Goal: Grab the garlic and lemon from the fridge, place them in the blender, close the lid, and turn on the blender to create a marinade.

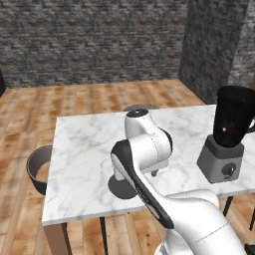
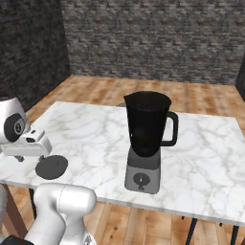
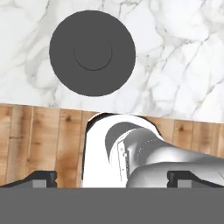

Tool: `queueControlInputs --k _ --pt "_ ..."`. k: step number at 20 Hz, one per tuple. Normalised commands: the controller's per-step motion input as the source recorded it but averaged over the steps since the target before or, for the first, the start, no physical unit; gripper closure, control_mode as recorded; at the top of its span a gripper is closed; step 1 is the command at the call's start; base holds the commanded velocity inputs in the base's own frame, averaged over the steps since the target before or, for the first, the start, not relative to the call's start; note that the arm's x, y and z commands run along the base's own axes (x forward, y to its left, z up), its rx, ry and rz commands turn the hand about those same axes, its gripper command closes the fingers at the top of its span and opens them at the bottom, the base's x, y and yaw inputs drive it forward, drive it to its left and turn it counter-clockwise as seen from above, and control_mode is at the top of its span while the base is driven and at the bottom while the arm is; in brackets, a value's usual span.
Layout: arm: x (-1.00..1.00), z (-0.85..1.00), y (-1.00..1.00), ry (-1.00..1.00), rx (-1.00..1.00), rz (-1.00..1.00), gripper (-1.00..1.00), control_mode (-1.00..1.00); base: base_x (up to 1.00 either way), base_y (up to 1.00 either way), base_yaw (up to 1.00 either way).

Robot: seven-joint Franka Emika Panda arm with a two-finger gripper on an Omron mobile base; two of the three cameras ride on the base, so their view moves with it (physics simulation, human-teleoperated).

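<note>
Spread end effector (image 3: 112, 177) hovers above lid (image 3: 92, 53); blender (image 2: 146, 139) jar stands uncovered.

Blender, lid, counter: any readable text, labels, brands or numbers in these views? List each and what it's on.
None readable in any view.
blender: no brand or label; the round front knob carries only a pointer mark, no digits.
lid: plain dark disc, no text.
marble counter: veining only.
gripper: open, no markings visible.
</note>
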Motion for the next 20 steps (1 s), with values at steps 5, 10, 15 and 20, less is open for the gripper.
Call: queueControlInputs --k 5,10,15,20 --pt "0.46 -0.54 0.03 0.02 0.00 0.01 -1.00 -1.00 0.00 0.00 0.00" --pt "0.37 -0.50 0.01 0.00 0.00 0.01 -1.00 -1.00 0.00 0.00 0.00" --pt "0.05 -0.40 0.23 0.00 0.00 0.00 -1.00 -1.00 0.00 0.00 0.00" --pt "0.16 -0.24 0.07 0.00 0.01 0.00 -1.00 -1.00 0.00 0.00 0.00"
